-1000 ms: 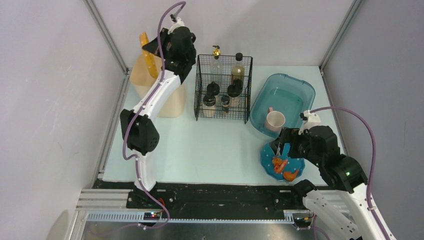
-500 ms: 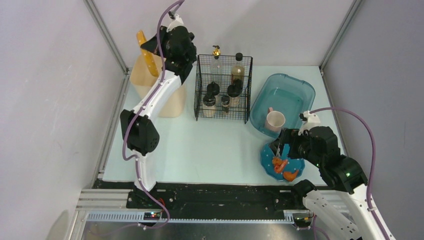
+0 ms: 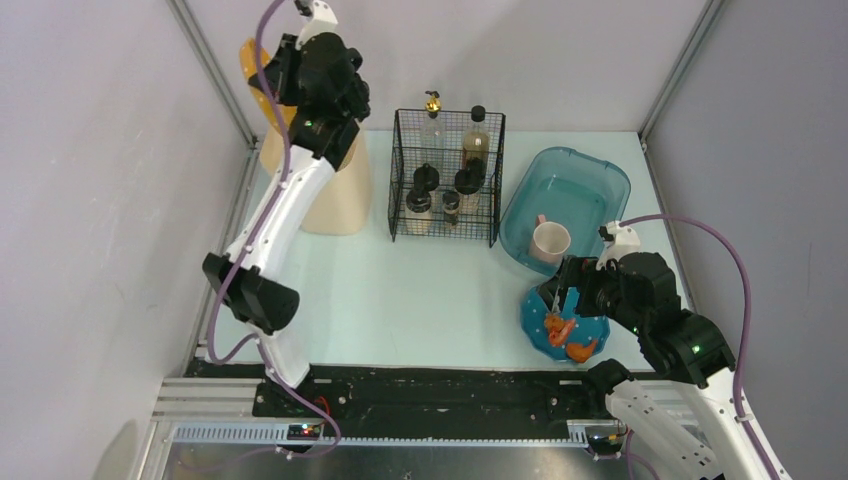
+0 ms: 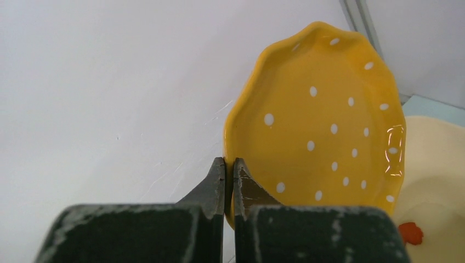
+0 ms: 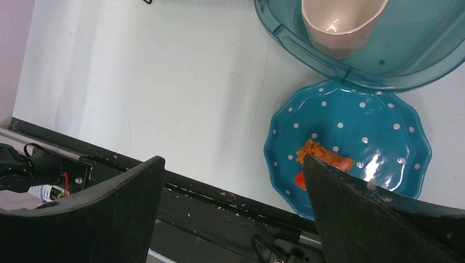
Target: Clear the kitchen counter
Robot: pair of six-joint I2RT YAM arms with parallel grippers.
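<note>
The left gripper [image 4: 230,167] pinches the rim of the yellow plate [image 4: 329,126], high over the beige bin [image 3: 345,205] at far left. The right gripper [image 5: 233,164] gapes wide above the blue plate [image 5: 378,123] on the counter [image 3: 420,290], near right.

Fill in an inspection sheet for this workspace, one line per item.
Surface: the kitchen counter is pale, mostly bare in the middle.
Job's things: yellow plate held on edge near the cream bin; blue plate with food scraps on the counter.
Clutter: teal tub holding a pink mug; wire basket of bottles.
Grippers: left gripper pinches the yellow plate's rim; right gripper wide open above the blue plate.
Cables: a purple cable runs along each arm, clear of the dishes.
Surroundings: plain walls, metal frame posts.
</note>
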